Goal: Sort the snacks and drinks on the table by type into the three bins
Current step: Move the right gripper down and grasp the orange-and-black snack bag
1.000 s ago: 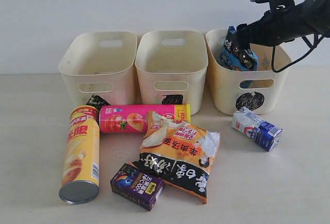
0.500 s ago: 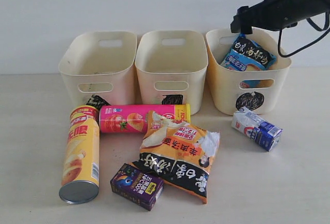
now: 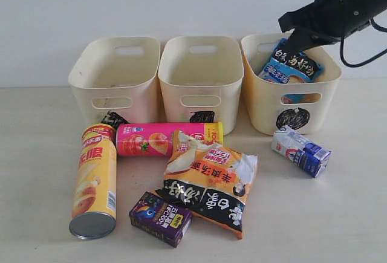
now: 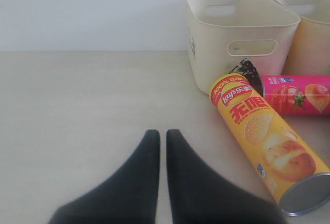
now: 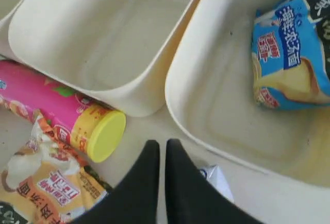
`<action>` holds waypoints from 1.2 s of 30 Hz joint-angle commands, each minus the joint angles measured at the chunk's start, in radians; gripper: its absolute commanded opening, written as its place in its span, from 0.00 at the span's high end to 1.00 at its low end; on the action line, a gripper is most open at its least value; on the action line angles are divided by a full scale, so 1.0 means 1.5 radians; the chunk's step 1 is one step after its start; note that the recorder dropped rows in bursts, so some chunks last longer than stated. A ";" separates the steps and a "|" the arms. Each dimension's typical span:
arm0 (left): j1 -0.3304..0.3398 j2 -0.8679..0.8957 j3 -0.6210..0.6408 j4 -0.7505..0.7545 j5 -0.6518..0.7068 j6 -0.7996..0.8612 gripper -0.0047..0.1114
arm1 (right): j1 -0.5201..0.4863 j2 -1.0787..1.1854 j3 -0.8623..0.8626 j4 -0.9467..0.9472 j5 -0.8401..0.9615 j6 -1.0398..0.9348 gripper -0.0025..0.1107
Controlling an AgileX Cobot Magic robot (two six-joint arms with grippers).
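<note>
The left bin (image 3: pixel 91 94), the middle bin (image 3: pixel 175 90) and the right bin (image 3: pixel 260 103) are ranged side by side along the back of the table (image 3: pixel 338 214), and one chip bag (image 3: pixel 290 63) is held in the right bin. Before the left and middle bins a crosswise tube (image 3: pixel 163 139) is laid, with a lengthwise tube (image 3: pixel 95 181) at its 8 o'clock. A second chip bag (image 3: pixel 208 181) is spread against the crosswise tube at its 4 o'clock, with a near carton (image 3: pixel 160 217) set at that bag's 8 o'clock and a far carton (image 3: pixel 300 150) placed apart at its 2 o'clock, before the right bin.
</note>
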 commanded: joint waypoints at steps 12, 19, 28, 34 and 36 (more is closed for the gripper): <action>0.003 -0.002 -0.002 -0.003 -0.006 -0.006 0.92 | 0.060 -0.147 0.434 0.141 -0.194 -0.078 0.98; 0.003 -0.002 -0.002 -0.003 -0.004 -0.006 0.92 | 0.103 -0.146 0.493 0.230 -0.237 -0.079 0.79; 0.003 -0.002 -0.002 -0.003 -0.004 -0.006 0.92 | 0.104 -0.099 0.499 0.289 -0.225 -0.065 0.23; 0.003 -0.002 -0.002 -0.003 -0.006 -0.006 0.92 | 0.104 -0.027 0.499 0.418 -0.216 -0.190 0.23; 0.003 -0.002 -0.002 -0.003 -0.006 -0.006 0.92 | 0.104 -0.008 0.499 0.486 -0.197 -0.248 0.23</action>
